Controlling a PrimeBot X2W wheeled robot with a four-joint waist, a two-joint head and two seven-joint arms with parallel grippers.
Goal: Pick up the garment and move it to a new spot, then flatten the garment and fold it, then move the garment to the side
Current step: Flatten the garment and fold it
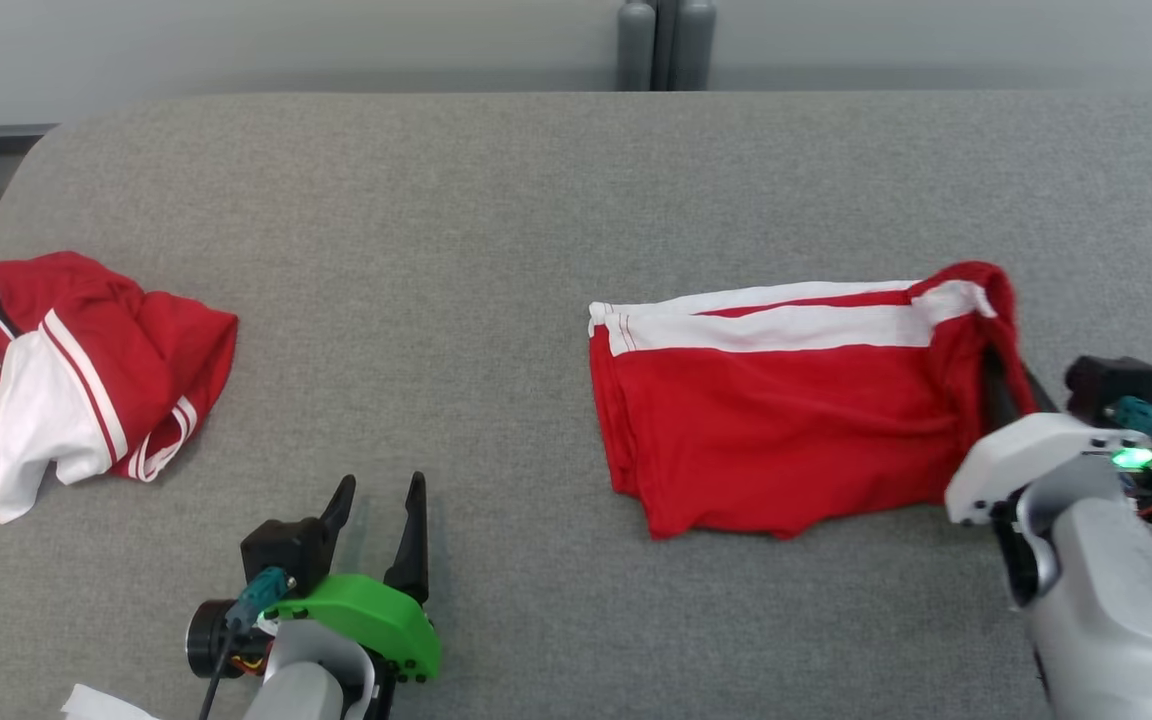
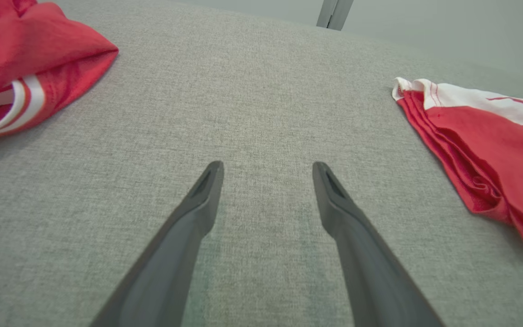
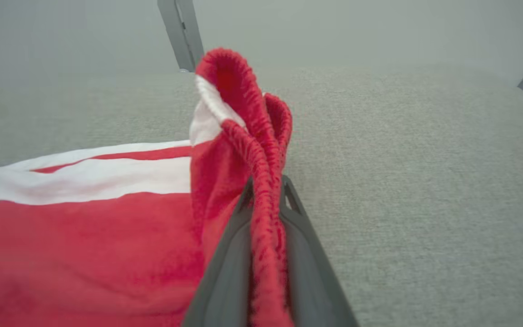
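Red shorts [image 1: 786, 420] lie folded on the right half of the grey table [image 1: 536, 200], and the right gripper [image 3: 266, 190] has them. Its fingers are pinched tight on the elastic waistband [image 3: 261, 136], which bunches up in a loop above the tips at the end of the shorts nearest the table's right edge.

The danger looks like this: it's a one-point pinch on a thick band. A quick pull could slip the elastic free, or drag the top layers and spill the fold open.

The left gripper [image 1: 381, 483] hangs wide open by the near edge, touching nothing.

There's plenty of bare table toward the far edge and across the middle. A crumpled red-and-white jersey [image 1: 66, 370] holds the left edge, well apart.
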